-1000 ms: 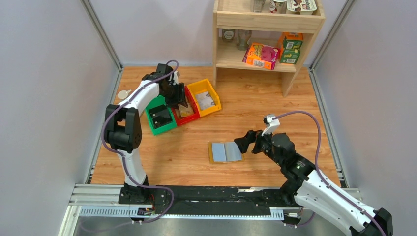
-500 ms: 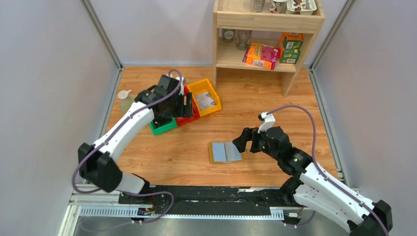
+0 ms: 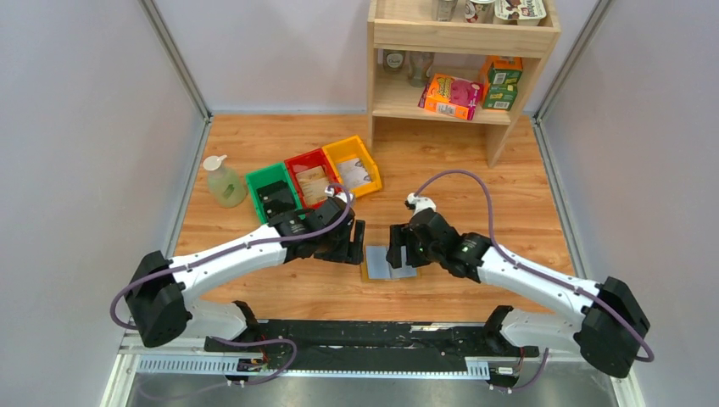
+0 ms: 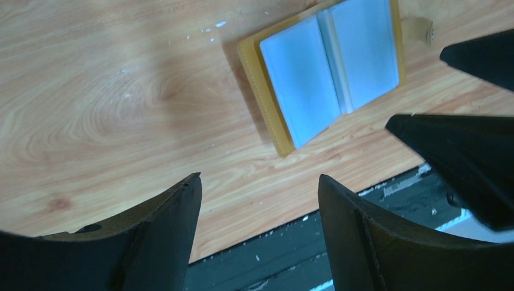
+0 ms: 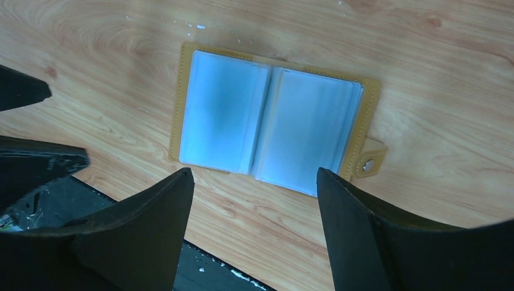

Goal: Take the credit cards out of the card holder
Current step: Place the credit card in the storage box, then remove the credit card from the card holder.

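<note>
Card holder (image 3: 388, 264), mustard-yellow, lies opened flat on the wooden tabletop (image 3: 475, 170) near its front edge, between the two arms. Its pale blue-grey pockets face up, and a small snap tab sticks out from one side. Whether the credit cards sit inside those pockets cannot be made out. In the top view the left fingers (image 3: 349, 241) hang just beside the holder's left edge, and the right fingers (image 3: 397, 246) hang over its far right corner. Both pairs point down toward it. The left wrist view shows the left fingers (image 4: 165, 233) spread apart with only bare wood between them, and the holder (image 4: 330, 70) lies beyond their tips. The right wrist view shows the right fingers (image 5: 148, 239) likewise spread and gripping nothing, with the holder (image 5: 273, 124) straight ahead, in line with the gap between them. Neither pair touches the holder. Farther back on the left stand a green bin (image 3: 259, 182), a red bin (image 3: 298, 163) and a yellow bin (image 3: 346, 149) in a row, with a pale bottle (image 3: 223, 182) beside the green one. A wooden shelf (image 3: 462, 36) at the back carries boxes.
</note>
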{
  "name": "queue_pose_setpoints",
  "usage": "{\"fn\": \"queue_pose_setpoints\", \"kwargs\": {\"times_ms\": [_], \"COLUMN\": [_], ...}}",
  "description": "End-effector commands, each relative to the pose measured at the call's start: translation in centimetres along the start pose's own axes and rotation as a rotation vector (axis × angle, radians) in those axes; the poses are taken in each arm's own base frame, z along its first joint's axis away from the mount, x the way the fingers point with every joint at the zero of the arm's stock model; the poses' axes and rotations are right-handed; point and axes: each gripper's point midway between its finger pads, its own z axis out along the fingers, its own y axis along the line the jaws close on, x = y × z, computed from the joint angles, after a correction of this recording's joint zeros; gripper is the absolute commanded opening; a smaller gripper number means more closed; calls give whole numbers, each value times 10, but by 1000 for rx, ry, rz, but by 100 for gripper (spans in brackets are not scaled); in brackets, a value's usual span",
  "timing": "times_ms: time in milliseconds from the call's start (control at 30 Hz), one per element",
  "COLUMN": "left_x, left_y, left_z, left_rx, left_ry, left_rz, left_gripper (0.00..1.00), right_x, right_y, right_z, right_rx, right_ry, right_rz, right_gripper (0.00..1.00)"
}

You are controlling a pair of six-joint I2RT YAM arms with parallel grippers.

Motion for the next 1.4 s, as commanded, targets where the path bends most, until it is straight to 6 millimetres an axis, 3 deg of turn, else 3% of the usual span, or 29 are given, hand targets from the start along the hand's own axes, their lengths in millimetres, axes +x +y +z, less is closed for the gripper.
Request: {"fn": "queue_pose_setpoints", "kwargs": {"times_ms": [0,267,500,600,733,867,1100,1367], "left_x": [-17,-14,3,19,38,44,48,56], "left_y": [-13,-20,-18,-11,-4,-5,-6,-5], "left_z": [19,58,93,101,106,104,104,107], "left_rx": [3,15,4,-9,18,52,67,73], "left_ry": [-67,-44,26,76,90,94,94,117], "left_rz": [-54,-45,-23,-34,-81,-103,-116,-133], "left_gripper": [78,78,77,69,56,46,42,36], "right_x": [-12,-5,11,16,24,25,18,18], "right_y": [3,-8,-16,-13,-9,-2,-24,-25], "right_z": [10,33,46,50,51,48,37,41], "right_rx": [84,191,231,203,171,130,242,244], "right_ry": [6,73,138,151,176,176,124,132], "right_rz": [4,1,-11,4,12,16,21,5], "right_gripper": [75,69,68,67,65,61,64,66]}}
